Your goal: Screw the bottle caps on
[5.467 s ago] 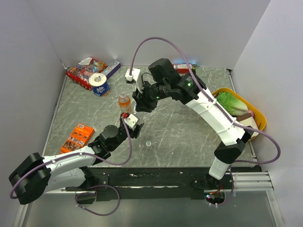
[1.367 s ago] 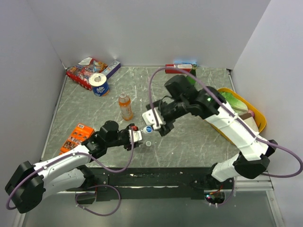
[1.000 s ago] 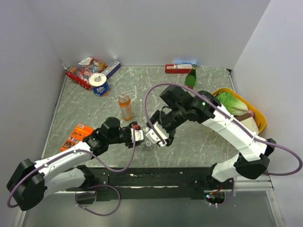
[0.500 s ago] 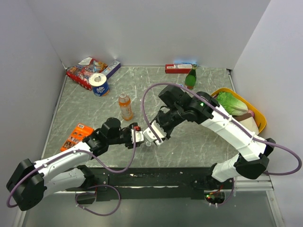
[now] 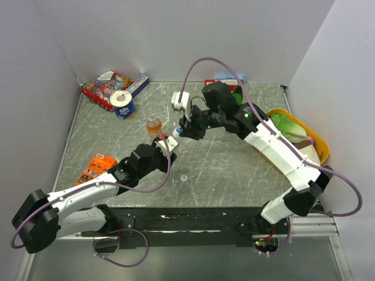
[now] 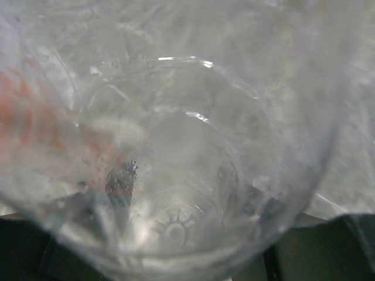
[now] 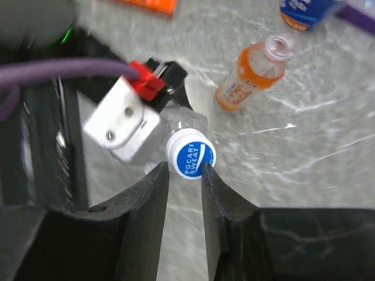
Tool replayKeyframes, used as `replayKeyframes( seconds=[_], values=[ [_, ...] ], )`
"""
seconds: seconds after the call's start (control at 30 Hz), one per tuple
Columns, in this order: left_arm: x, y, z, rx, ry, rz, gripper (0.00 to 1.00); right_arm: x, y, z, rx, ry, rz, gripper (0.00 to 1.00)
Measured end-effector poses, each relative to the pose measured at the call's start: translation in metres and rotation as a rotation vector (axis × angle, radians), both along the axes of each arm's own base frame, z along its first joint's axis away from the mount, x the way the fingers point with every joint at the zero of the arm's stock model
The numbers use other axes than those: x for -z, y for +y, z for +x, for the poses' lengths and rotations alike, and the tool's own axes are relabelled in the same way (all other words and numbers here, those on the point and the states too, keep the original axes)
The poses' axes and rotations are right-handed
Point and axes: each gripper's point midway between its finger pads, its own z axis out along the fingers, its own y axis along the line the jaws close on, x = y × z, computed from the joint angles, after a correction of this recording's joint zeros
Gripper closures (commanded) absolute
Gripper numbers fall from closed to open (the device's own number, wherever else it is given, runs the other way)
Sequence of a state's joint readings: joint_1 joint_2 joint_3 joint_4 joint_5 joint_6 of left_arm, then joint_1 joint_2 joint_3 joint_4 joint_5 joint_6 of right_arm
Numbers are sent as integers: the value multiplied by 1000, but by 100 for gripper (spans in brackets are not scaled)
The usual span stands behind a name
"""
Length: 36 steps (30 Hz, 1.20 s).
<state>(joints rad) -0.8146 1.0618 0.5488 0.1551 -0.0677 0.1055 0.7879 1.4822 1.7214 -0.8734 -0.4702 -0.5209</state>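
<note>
My left gripper (image 5: 163,152) is shut on a clear bottle (image 6: 176,175) whose body fills the left wrist view. On that bottle's neck sits a blue-and-white cap (image 7: 191,154), also seen in the top view as the cap (image 5: 176,132). My right gripper's fingertips are just short of the cap. The orange bottle (image 5: 153,126) stands just behind, its mouth bare in the right wrist view, orange bottle (image 7: 252,76). A small pale cap (image 5: 183,177) lies on the table nearer the front.
A tape roll (image 5: 122,104) and snack packs (image 5: 105,88) sit at the back left. An orange box (image 5: 96,168) lies at the left. A yellow tray (image 5: 321,153) with lettuce is at the right edge, a green bottle (image 5: 237,95) behind the right arm.
The right gripper is just short of the blue cap. Both grippers, with clear bottle and cap, have moved back and left, close to the orange bottle.
</note>
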Motion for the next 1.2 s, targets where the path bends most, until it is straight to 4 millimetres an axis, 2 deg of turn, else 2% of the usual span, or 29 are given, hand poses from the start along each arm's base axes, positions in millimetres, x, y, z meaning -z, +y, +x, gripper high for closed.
replayKeyframes(
  seconds=[0.07, 0.13, 0.17, 0.27, 0.33, 0.4, 0.5, 0.57, 0.63, 0.73, 0.87, 0.97, 1.2],
  values=[
    [1, 5, 10, -73, 2, 4, 99, 0, 3, 9, 83, 92, 43, 74],
    [3, 12, 17, -138, 4, 5, 99, 1, 8, 5, 121, 196, 58, 53],
    [2, 15, 22, -173, 1, 0, 99, 3, 11, -2, 121, 248, 53, 51],
    [-5, 22, 34, -238, -10, -26, 99, 3, 12, -15, 104, 332, 23, 48],
    [-6, 24, 35, -246, -1, -39, 99, -10, 5, -15, 82, 317, 24, 48],
    [-6, 22, 32, -215, 14, -50, 99, -26, -9, -8, 61, 222, 35, 46],
    [-7, 13, 13, -83, 23, -66, 99, -35, -36, -6, 21, 46, 38, 36],
    [-8, 3, -8, 65, 21, -62, 99, -34, -54, -18, -41, -71, 26, 33],
    [-12, -7, -29, 219, 8, -52, 99, -35, -61, -35, -139, -203, 28, 33],
    [-9, -15, -51, 385, -8, -15, 99, -41, -55, -50, -277, -333, 32, 33],
    [6, -18, -66, 521, 12, 65, 99, -35, -37, -54, -432, -433, 16, 33],
    [9, -18, -72, 571, 4, 95, 99, -23, -25, -57, -528, -478, -15, 33],
    [0, -23, -71, 620, -31, 104, 99, -8, -17, -89, -742, -543, -47, 36]
  ],
)
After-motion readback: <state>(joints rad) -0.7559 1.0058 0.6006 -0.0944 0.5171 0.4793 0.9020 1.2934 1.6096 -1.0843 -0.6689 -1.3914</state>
